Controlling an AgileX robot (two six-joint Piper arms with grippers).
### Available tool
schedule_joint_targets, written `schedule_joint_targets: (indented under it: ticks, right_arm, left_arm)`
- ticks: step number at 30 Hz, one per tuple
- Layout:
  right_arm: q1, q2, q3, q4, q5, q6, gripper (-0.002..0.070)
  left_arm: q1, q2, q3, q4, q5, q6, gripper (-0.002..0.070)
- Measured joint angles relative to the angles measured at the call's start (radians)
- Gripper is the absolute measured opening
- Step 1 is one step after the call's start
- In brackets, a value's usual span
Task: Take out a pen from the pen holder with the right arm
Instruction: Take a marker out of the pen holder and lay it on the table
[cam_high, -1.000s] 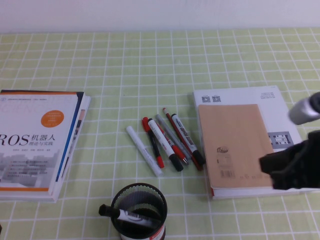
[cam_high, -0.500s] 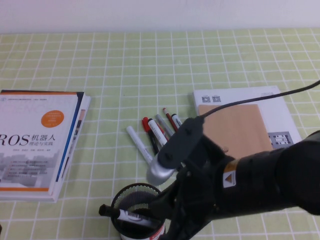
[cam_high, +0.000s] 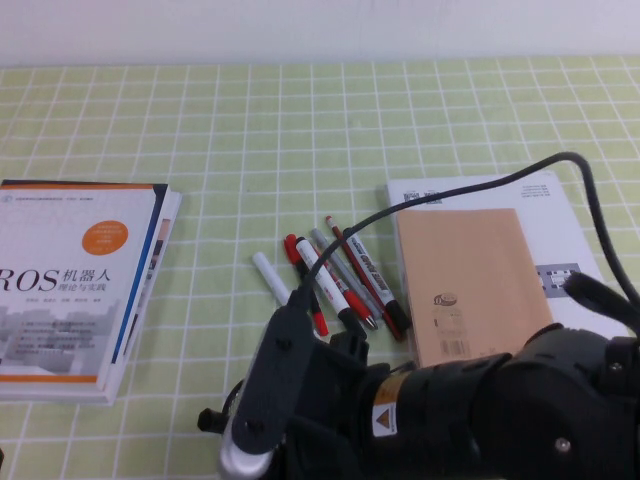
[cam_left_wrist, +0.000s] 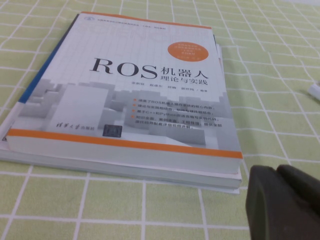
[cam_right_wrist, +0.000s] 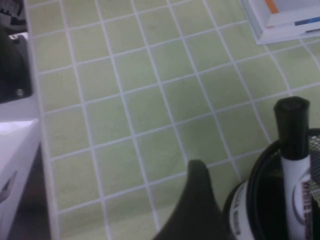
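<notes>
In the right wrist view a black mesh pen holder (cam_right_wrist: 256, 195) with a white label stands on the green checked cloth. A white marker (cam_right_wrist: 295, 165) with a black cap leans upright inside it. My right gripper (cam_right_wrist: 282, 170) hangs over the holder and is open. One black finger (cam_right_wrist: 200, 200) is outside the rim, and the other is out of frame. In the high view my right arm (cam_high: 470, 420) covers the holder, and only the marker's black cap (cam_high: 207, 420) pokes out. My left gripper (cam_left_wrist: 277, 172) is shut and empty, low beside the ROS book.
Several loose pens (cam_high: 345, 285) and a white pen (cam_high: 270, 275) lie mid-table. A ROS book (cam_high: 70, 290) lies on the left. A brown notebook (cam_high: 470, 280) on a white book (cam_high: 540, 195) lies on the right. The arm's cable (cam_high: 450, 200) arcs over them.
My right arm has swept from the right edge across the front of the table to the pen holder, and now hides it in the high view. The pens and books have not moved.
</notes>
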Motion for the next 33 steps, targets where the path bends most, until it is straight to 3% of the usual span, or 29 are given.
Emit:
schedule_joint_targets:
  ticks: [13, 33]
  right_arm:
    - [0.005, 0.074, 0.000, 0.017, -0.199, -0.012, 0.0465]
    - [0.009, 0.187, -0.044, 0.021, -0.263, -0.043, 0.0444]
  left_arm:
    - [0.000, 0.000, 0.000, 0.000, 0.000, 0.000, -0.0008]
    - [0.000, 0.000, 0.000, 0.000, 0.000, 0.000, -0.0008]
